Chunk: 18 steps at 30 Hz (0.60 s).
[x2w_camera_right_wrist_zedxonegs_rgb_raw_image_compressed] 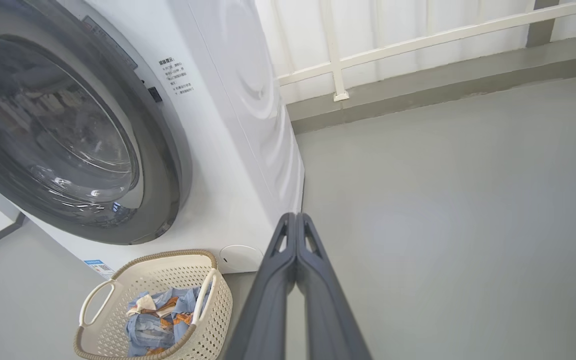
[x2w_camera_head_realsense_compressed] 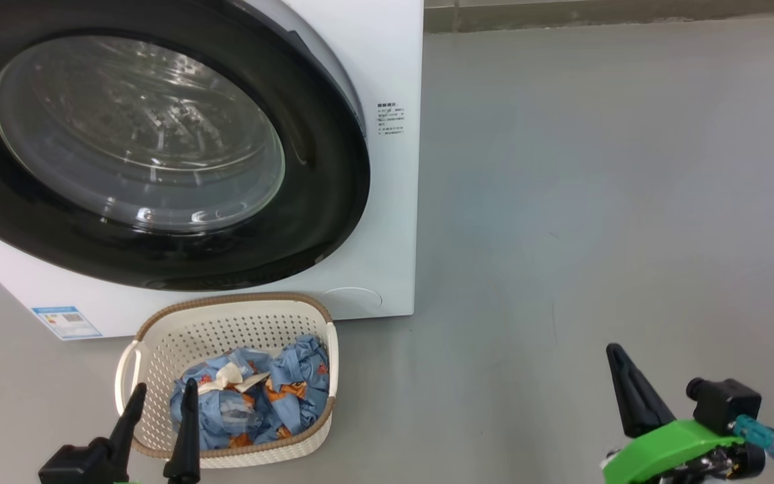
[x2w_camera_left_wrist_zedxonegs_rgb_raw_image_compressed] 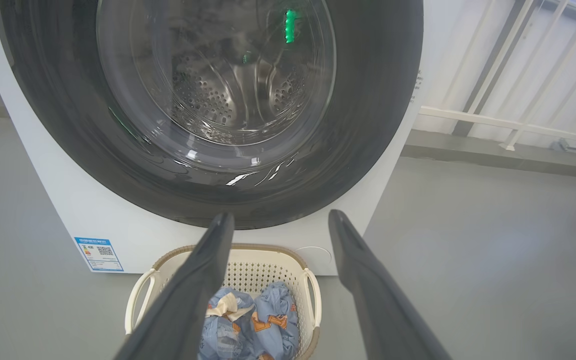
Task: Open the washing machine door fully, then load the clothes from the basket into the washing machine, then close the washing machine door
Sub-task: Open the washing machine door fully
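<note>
Clothes [x2w_camera_head_realsense_compressed: 252,400] in basket [x2w_camera_head_realsense_compressed: 226,329] nr washer [x2w_camera_head_realsense_compressed: 390,222] (door [x2w_camera_head_realsense_compressed: 336,202] ajar).

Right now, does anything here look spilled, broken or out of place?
Nothing stands out. The basket sits upright in front of the washing machine, with the clothes crumpled but all inside it and nothing spilled on the floor. The door looks intact.
</note>
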### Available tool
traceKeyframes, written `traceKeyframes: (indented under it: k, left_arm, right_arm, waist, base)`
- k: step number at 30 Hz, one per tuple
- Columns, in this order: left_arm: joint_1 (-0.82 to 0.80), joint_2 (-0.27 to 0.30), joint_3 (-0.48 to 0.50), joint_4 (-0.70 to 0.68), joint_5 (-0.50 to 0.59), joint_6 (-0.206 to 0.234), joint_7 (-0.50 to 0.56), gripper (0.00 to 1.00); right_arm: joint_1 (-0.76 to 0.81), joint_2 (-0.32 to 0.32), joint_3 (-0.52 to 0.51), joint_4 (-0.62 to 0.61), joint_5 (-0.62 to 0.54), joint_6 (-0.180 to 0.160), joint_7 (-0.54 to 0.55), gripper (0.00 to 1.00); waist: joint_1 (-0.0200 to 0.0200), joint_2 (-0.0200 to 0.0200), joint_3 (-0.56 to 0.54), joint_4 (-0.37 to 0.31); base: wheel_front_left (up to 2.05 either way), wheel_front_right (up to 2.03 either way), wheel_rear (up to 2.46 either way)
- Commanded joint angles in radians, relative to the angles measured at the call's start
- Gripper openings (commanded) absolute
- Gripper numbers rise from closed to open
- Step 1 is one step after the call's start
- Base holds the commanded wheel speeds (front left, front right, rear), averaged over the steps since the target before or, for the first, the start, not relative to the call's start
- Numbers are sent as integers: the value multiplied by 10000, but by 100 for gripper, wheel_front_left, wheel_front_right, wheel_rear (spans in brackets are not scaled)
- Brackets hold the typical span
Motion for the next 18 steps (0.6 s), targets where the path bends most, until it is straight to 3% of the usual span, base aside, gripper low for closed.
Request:
traceKeyframes:
  k: [1,9,18]
  left_arm:
    - [-237,176,326,-281,-103,-16,-136,100]
    - [-264,104,250,-308,-154,-16,-136,100]
    - [-477,45,114,-395,-269,-16,-136,100]
  right_arm:
    - [-567,26,291,-360,250,16,-120,0]
    - [-1337,114,556,-952,1905,16,-120,0]
    - [-2989,-16,470,-1868,4854,16,-120,0]
  waist:
    - [-1,-1,21,2]
    - [-1,-1,101,23]
    - [-1,-1,359,264]
  base:
    - [0,0,0]
    - [0,0,0]
    - [0,0,0]
